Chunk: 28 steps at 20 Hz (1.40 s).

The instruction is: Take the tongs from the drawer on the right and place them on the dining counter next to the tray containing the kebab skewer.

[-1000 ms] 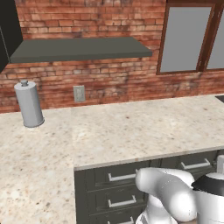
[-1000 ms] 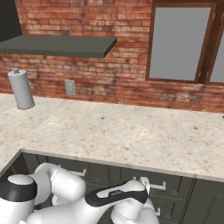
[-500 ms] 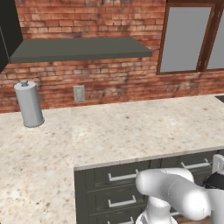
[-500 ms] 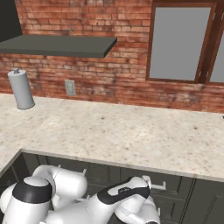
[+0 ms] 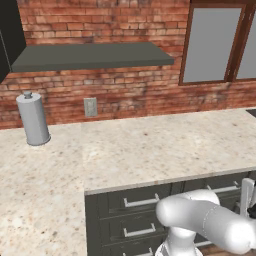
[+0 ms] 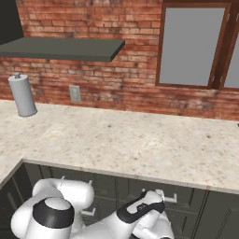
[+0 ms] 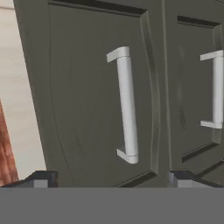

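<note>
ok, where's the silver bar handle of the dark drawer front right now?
Hand view, centre: silver bar handle on the dark charcoal drawer front, beyond the open gripper; another handle sits at the view's right.

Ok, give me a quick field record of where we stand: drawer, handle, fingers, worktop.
drawer: front shut, dark charcoal, facing the hand camera
handle: silver bar, centred ahead between the finger tips
fingers: open, holding nothing, short of the handle
neighbouring front: second silver handle
worktop: beige speckled, grey canister near the brick wall
tongs: not yet out
</note>
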Tool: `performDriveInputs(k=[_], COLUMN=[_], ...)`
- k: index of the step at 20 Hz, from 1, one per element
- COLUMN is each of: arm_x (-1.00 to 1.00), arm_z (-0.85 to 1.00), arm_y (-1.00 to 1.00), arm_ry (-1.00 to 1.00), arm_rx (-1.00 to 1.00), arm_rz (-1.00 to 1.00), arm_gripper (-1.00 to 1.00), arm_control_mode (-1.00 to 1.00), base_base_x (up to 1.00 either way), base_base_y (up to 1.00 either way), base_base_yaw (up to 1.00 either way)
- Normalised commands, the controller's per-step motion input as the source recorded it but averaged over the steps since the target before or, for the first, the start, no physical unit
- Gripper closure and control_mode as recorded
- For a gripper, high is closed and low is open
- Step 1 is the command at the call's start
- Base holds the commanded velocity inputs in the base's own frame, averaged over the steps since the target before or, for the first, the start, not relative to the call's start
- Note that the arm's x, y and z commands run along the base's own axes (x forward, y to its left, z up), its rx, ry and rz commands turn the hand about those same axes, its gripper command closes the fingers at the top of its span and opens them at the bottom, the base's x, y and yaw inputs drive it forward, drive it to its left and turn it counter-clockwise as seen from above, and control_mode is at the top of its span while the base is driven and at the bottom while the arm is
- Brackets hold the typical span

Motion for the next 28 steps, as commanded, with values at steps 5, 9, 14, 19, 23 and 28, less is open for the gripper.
performDriveInputs(k=[5, 9, 14, 19, 23, 28], arm_x=[0.17, 0.22, 0.26, 0.26, 0.21, 0.19], arm_z=[-0.25, -0.29, -0.29, -0.20, -0.13, -0.07], arm_y=[-0.16, -0.09, -0.07, -0.08, -0.04, -0.03], arm_ry=[0.00, 0.00, 0.00, 0.00, 0.00, -0.01], arm_rx=[0.00, 0.00, 0.00, 0.01, 0.05, 0.05], arm_rz=[0.00, 0.00, 0.00, 0.00, 0.00, 0.00], arm_gripper=[-1.00, -1.00, -1.00, -1.00, -1.00, -1.00], arm_control_mode=[-1.00, -1.00, -1.00, -1.00, -1.00, -1.00], base_base_x=[0.00, 0.00, 0.00, 0.00, 0.00, 0.00], base_base_y=[0.00, 0.00, 0.00, 0.00, 0.00, 0.00], base_base_yaw=[0.00, 0.00, 0.00, 0.00, 0.00, 0.00])
